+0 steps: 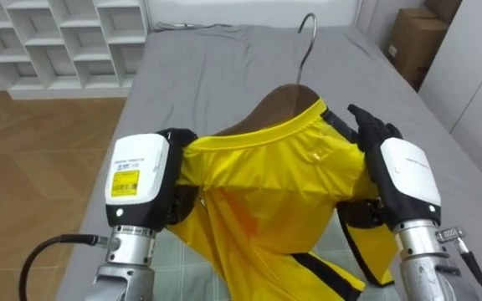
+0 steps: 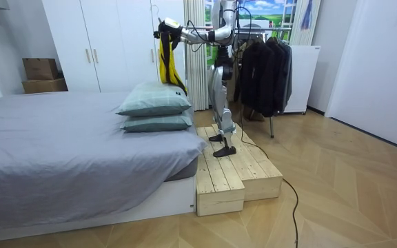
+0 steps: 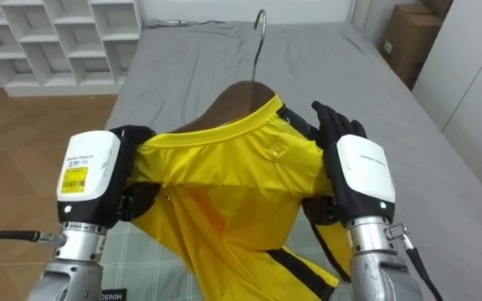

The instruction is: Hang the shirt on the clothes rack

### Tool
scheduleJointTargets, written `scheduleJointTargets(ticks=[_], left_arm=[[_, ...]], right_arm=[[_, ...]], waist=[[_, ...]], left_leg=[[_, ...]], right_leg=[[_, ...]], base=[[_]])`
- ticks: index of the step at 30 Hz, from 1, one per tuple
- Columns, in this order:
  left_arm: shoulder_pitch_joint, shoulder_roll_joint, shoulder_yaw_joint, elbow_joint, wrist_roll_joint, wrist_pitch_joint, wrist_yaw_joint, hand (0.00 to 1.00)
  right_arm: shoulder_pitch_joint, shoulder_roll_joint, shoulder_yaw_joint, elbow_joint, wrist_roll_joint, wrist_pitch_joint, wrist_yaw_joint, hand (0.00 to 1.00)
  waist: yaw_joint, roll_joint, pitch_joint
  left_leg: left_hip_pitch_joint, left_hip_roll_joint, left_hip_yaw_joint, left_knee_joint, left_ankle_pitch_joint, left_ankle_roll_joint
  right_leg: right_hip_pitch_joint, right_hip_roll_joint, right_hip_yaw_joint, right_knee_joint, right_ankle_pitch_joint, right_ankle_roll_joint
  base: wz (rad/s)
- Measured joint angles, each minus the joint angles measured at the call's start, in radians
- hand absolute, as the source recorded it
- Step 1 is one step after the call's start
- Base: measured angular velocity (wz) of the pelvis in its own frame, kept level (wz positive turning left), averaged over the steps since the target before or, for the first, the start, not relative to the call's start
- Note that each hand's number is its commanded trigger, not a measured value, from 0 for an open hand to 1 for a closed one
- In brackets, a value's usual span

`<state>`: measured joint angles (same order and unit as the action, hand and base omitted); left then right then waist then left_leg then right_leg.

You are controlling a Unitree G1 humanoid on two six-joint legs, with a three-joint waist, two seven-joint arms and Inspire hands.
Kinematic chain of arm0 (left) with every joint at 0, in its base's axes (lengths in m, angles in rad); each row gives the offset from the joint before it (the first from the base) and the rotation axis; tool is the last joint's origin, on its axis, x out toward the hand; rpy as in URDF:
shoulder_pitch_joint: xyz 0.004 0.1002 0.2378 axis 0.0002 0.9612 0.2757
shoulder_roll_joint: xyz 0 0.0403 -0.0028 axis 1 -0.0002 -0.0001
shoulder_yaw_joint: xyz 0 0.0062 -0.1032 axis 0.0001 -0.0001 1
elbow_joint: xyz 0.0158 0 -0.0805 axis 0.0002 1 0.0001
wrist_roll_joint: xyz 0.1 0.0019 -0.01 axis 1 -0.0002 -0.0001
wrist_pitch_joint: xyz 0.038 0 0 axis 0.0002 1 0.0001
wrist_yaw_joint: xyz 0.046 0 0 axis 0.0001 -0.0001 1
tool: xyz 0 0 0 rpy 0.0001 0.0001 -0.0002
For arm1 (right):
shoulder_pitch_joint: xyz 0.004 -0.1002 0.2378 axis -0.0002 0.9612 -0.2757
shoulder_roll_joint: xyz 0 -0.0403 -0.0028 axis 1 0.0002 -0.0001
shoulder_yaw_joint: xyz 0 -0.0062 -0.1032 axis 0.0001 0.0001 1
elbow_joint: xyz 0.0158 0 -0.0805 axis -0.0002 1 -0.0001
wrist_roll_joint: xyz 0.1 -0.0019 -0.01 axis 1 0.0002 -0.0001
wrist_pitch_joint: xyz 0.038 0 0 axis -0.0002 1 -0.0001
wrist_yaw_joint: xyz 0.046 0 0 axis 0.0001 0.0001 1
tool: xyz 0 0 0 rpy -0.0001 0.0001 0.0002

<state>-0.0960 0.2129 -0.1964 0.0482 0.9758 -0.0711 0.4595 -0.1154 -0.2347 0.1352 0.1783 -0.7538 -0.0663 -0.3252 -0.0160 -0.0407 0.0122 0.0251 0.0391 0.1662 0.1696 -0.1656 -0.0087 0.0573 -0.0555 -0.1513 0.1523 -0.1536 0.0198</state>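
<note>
A yellow shirt (image 1: 274,192) with black trim hangs on a brown wooden hanger (image 1: 279,104), whose metal hook (image 1: 308,38) points up and away from me. My left hand (image 1: 145,180) is at the shirt's left shoulder, its dark fingers (image 1: 181,138) curled over the cloth and the hanger's end. At the other shoulder my right hand (image 1: 402,171) lies with straight fingers (image 1: 368,125) against the cloth. In the room view I stand on a wooden platform (image 2: 236,176) at the bed's head and hold the shirt (image 2: 169,58) up high.
A grey bed (image 1: 224,67) stretches ahead, with pillows (image 2: 156,107) under my arms. A white shelf unit (image 1: 57,42) stands at the far left and a cardboard box (image 1: 417,42) at the far right. Behind me, a rack of dark clothes (image 2: 264,65) stands near white wardrobes (image 2: 109,41).
</note>
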Motion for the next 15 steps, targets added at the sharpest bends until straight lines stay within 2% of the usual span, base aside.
scheduleJointTargets(ticks=[11, 15], left_arm=[[-0.001, 0.000, -0.002, -0.003, 0.000, 0.010, -0.013, 1.00], [-0.001, 0.001, -0.004, -0.003, 0.000, 0.038, -0.014, 1.00]], right_arm=[[-0.047, 0.002, 0.017, 0.060, 0.021, 0.003, -0.023, 0.00], [-0.103, 0.003, 0.045, 0.137, 0.035, 0.004, -0.026, 0.00]], waist=[[0.003, -0.002, -0.0012], [0.004, -0.002, -0.0012]], left_leg=[[-0.006, -0.001, -0.015, -0.001, 0.000, 0.000], [-0.005, -0.001, -0.011, -0.001, 0.000, 0.000]], right_leg=[[-0.001, 0.000, -0.016, 0.000, 0.000, 0.000], [-0.001, 0.000, -0.015, 0.000, 0.000, 0.000]], base=[[0.02], [0.00]])
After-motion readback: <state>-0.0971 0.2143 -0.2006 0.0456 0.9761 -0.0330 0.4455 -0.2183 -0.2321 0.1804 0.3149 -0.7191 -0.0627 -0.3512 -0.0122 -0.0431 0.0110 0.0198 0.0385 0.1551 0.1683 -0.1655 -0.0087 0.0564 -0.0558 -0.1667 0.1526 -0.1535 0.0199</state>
